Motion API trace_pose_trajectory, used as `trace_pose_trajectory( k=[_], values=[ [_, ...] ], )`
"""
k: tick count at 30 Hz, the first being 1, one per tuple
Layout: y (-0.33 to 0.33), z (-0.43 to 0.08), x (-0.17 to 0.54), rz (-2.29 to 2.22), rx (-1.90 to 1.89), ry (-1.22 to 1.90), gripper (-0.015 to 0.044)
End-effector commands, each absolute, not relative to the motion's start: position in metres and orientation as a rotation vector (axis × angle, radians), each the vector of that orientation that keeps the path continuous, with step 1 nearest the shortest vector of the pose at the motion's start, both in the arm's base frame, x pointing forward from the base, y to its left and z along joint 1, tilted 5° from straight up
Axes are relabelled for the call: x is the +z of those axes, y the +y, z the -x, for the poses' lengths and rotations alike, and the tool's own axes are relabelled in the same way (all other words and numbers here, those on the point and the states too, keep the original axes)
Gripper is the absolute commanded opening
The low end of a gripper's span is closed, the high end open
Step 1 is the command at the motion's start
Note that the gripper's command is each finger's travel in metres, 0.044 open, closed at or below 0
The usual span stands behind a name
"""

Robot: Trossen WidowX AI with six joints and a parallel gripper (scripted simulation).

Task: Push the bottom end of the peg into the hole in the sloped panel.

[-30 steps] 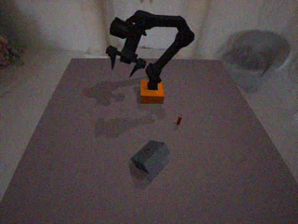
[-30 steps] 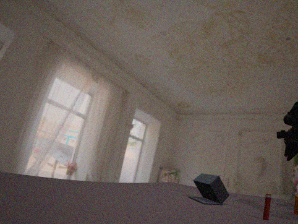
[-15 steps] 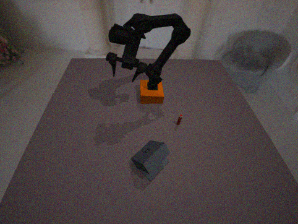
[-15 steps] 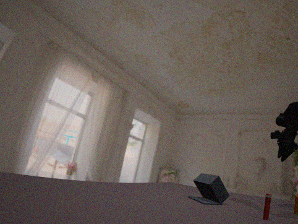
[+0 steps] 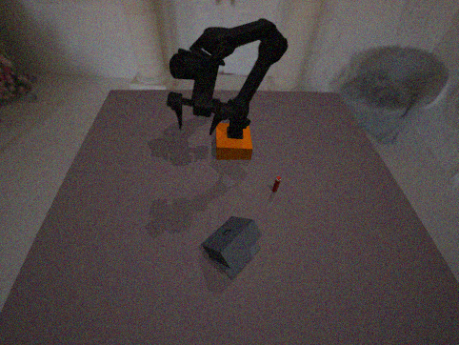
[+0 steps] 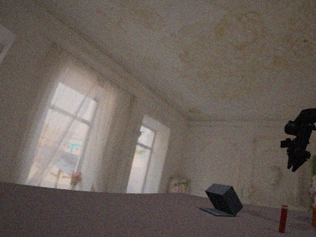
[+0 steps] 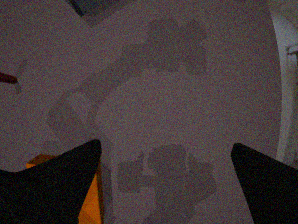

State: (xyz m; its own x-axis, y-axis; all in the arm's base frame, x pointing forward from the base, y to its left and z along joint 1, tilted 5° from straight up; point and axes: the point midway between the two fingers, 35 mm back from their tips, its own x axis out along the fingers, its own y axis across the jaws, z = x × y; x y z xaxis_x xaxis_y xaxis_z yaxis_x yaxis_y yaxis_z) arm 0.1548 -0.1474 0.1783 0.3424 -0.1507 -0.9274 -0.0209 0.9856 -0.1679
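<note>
A small red peg [image 5: 276, 184] [image 6: 283, 218] [image 7: 8, 78] stands upright on the table, between the orange base block and the grey block. The grey block [image 5: 242, 245] [image 6: 225, 199] has a sloped panel [image 5: 220, 242] with one small dark hole [image 5: 228, 232] in its face. The hole's exact shape is too small to tell. In the wrist view only a corner of the block shows at the top. My gripper [image 5: 195, 131] [image 6: 291, 170] [image 7: 169, 149] is open and empty, high above the table, to the left of the orange block in the top view, well away from the peg.
The orange block [image 5: 233, 152] [image 7: 90, 207] sits under the arm's base. The table [image 5: 333, 267] ends at a back edge behind the arm. The arm's shadows fall on the table to the left of the base and toward the grey block.
</note>
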Motion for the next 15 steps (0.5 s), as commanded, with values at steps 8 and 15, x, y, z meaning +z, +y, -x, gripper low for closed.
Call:
trace_pose_trajectory(
  k=[8,15],
  values=[
    [-0.131,-0.179,0.171,0.167,-0.005,1.226,0.044],
    [-0.119,-0.193,0.166,0.163,0.036,1.235,0.044]
  ],
)
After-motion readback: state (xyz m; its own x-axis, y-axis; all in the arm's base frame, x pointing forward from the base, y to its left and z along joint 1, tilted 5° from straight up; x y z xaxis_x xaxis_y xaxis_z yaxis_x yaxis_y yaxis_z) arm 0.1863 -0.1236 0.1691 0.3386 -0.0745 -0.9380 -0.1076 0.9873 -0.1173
